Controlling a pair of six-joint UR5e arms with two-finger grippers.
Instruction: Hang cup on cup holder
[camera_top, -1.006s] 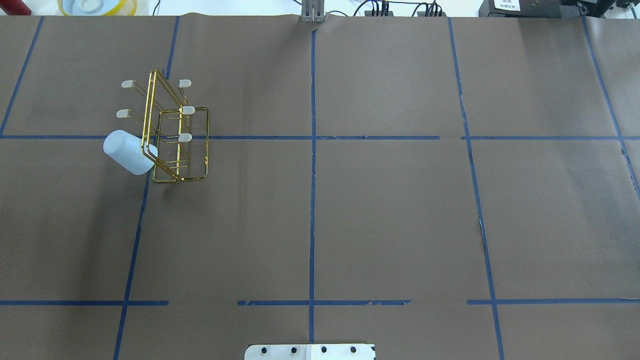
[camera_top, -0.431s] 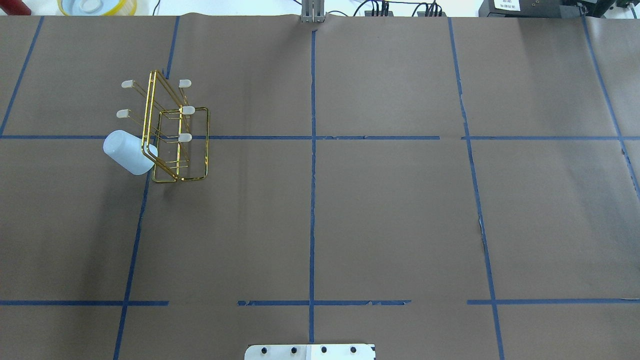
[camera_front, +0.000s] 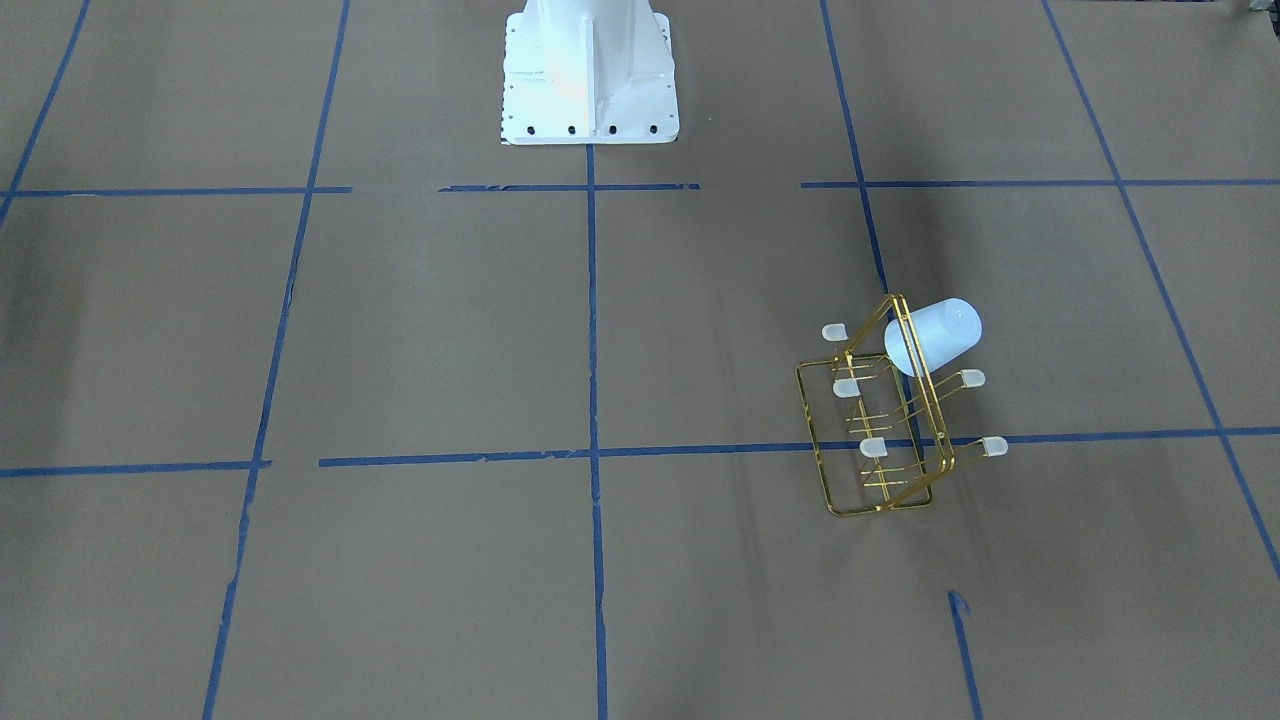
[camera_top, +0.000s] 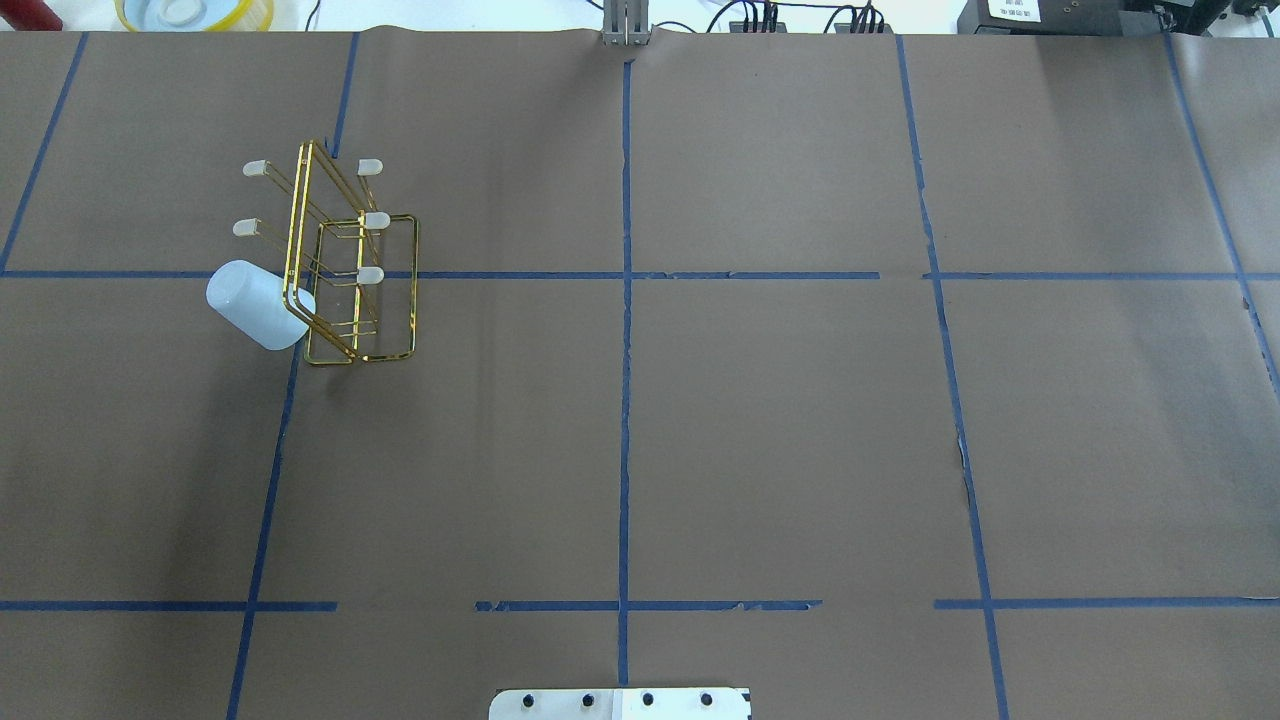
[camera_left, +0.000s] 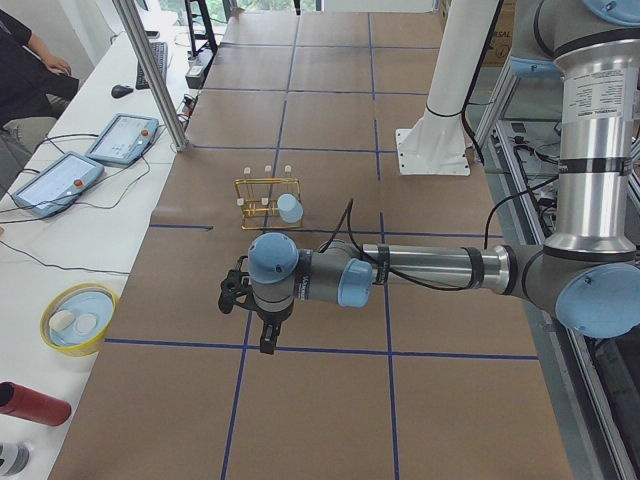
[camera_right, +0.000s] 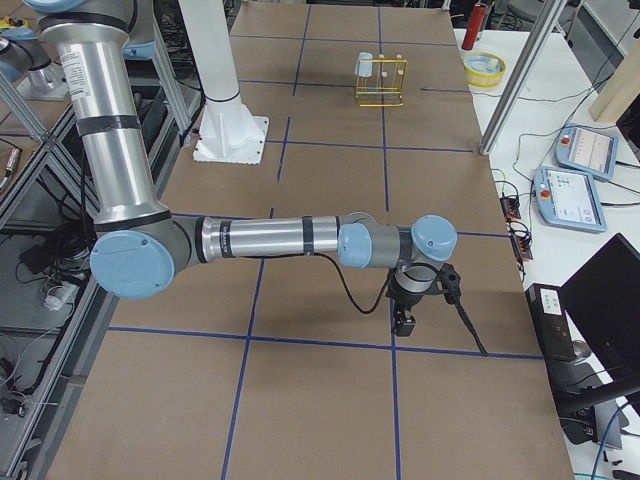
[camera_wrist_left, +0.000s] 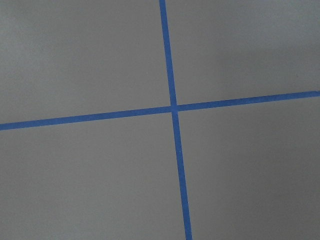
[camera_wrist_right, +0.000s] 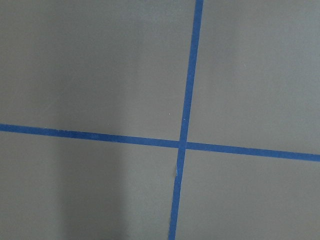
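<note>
Taped table (camera_top: 800, 400) — cup (camera_top: 255, 305) apparently on cup holder (camera_top: 414, 290); left end effector (camera_left: 268, 343), right end effector (camera_right: 405, 322): opening unclear.

Robotics laboratory: brown bench (camera_top: 800, 450) gridded with blue tape (camera_top: 625, 400); teach pendants (camera_left: 122, 137) beside its far edge; bolted arm pedestal (camera_front: 588, 70).

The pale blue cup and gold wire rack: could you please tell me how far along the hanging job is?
Done, it seems: the small pale blue-white plastic cup sits tilted over a prong of the gold wire rack. In hand: nothing; the left gripper and right gripper hang over the brown table, away from the rack. Left: nothing visible.
</note>
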